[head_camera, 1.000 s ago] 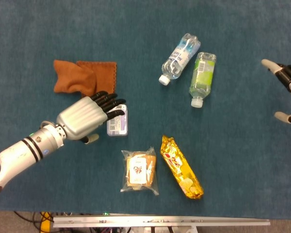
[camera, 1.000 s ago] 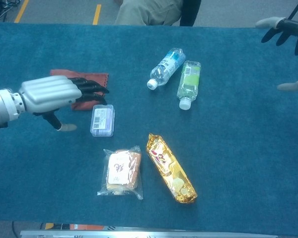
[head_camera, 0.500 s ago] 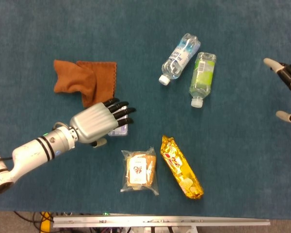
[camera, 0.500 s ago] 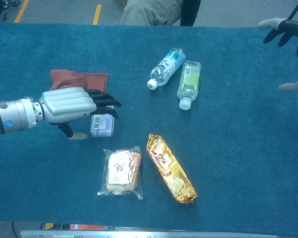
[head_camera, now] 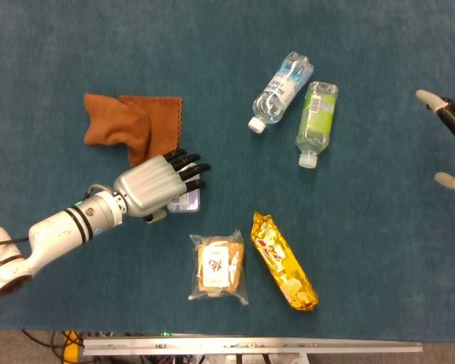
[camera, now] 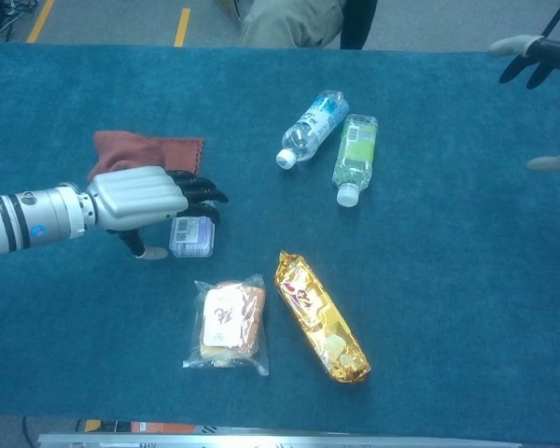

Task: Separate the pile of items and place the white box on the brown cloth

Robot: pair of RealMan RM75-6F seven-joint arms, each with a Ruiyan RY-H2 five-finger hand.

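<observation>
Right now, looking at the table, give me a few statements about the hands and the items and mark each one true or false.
1. The left hand is over the white box, covering part of it. True.
2. The white box already lies on the brown cloth. False: it lies on the blue table cover, beside the cloth.
3. The two bottles lie on their sides next to each other. True.
4. The right hand holds the gold snack pack. False: it holds nothing, far from the pack, fingers apart.
5. The bagged bread lies on the cloth. False: it lies beside the gold pack.
</observation>
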